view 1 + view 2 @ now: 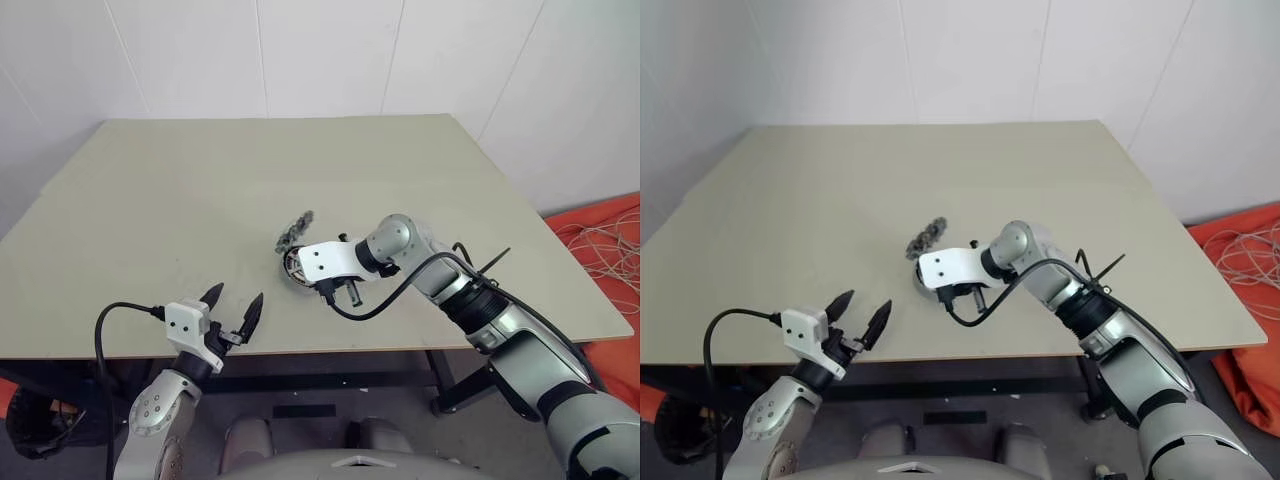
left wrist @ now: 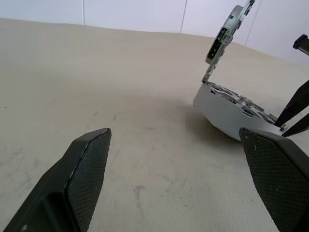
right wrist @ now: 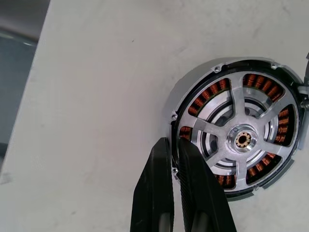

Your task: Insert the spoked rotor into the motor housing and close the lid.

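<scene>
The motor housing [image 3: 193, 96] lies on the table with the spoked rotor [image 3: 241, 140] seated inside it, and copper windings show between the silver spokes. The lid [image 2: 226, 36] stands tilted up, open, at the housing's far edge; the head view shows this lid [image 1: 295, 232] as a dark grey disc on edge. My right gripper [image 3: 174, 147] is shut on the housing's rim on the near side. The white wrist block [image 1: 325, 262] hides part of the housing [image 1: 292, 266]. My left gripper [image 1: 232, 310] hangs open and empty near the table's front edge, well left of the housing [image 2: 227, 113].
The beige table [image 1: 200, 200] has its front edge [image 1: 330, 350] just nearer me than my left gripper. Orange cloth with loose white cables [image 1: 610, 235] lies on the floor beyond the table's right side. A white wall stands behind the table.
</scene>
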Available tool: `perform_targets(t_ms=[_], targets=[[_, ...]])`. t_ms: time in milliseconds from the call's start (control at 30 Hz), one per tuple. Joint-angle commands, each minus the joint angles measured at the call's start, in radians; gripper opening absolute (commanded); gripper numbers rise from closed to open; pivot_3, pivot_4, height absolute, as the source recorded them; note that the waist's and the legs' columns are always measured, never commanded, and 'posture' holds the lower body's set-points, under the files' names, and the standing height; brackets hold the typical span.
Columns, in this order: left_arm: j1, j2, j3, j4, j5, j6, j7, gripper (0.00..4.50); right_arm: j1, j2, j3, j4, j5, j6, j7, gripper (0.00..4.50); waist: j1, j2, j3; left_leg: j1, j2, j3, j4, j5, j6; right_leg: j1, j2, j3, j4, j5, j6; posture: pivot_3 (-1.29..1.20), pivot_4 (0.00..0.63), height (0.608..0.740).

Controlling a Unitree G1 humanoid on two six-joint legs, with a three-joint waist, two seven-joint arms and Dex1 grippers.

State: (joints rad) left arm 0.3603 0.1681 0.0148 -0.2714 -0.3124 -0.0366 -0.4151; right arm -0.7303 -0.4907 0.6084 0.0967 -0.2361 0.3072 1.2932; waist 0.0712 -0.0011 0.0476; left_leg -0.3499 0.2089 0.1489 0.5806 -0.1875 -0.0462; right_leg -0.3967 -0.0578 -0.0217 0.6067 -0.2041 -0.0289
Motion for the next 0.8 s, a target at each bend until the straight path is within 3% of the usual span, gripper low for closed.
perform_targets(t_ms=[33,233,400,600,800], targets=[[-0.017,0.000,0.006,-0.004,-0.011,-0.022,-0.014,4.50,-0.002,-0.012,-0.045,-0.109,0.031,0.106,0.016,0.03,-0.001,0.000,0.000,0.000,0.000,0.000,0.000,0.000,0.000,0.000,0.000,0.000,0.000,0.000,0.000,0.00,0.000,0.740],[-0.024,0.000,0.006,0.003,-0.010,-0.023,-0.020,4.50,-0.003,-0.029,-0.032,-0.180,0.033,0.304,0.032,0.03,-0.002,0.001,0.000,0.000,0.000,0.000,0.000,0.000,0.000,-0.001,0.000,0.000,0.000,0.000,0.000,0.00,0.000,0.740],[-0.026,-0.003,0.006,0.005,-0.008,-0.023,-0.019,4.50,-0.032,0.057,-0.026,-0.161,0.047,0.512,-0.037,0.03,-0.003,0.001,0.000,0.001,0.000,0.000,0.000,0.000,0.000,-0.001,0.000,0.000,0.000,0.000,0.000,0.00,0.000,0.740],[-0.021,-0.009,0.010,0.009,-0.003,-0.032,-0.012,4.50,-0.050,0.167,-0.007,-0.091,0.050,0.626,-0.151,0.03,-0.008,0.001,0.000,0.002,0.001,0.000,0.000,0.000,0.000,0.000,0.000,0.000,0.001,0.000,0.000,0.00,0.000,0.740],[-0.008,-0.014,0.014,0.006,0.001,-0.041,-0.008,4.50,-0.101,0.342,-0.088,0.077,0.080,0.734,-0.318,0.03,-0.040,0.000,0.001,0.007,-0.001,-0.002,-0.001,0.000,-0.001,0.000,0.000,-0.002,0.001,0.000,0.000,0.00,0.000,0.740]])
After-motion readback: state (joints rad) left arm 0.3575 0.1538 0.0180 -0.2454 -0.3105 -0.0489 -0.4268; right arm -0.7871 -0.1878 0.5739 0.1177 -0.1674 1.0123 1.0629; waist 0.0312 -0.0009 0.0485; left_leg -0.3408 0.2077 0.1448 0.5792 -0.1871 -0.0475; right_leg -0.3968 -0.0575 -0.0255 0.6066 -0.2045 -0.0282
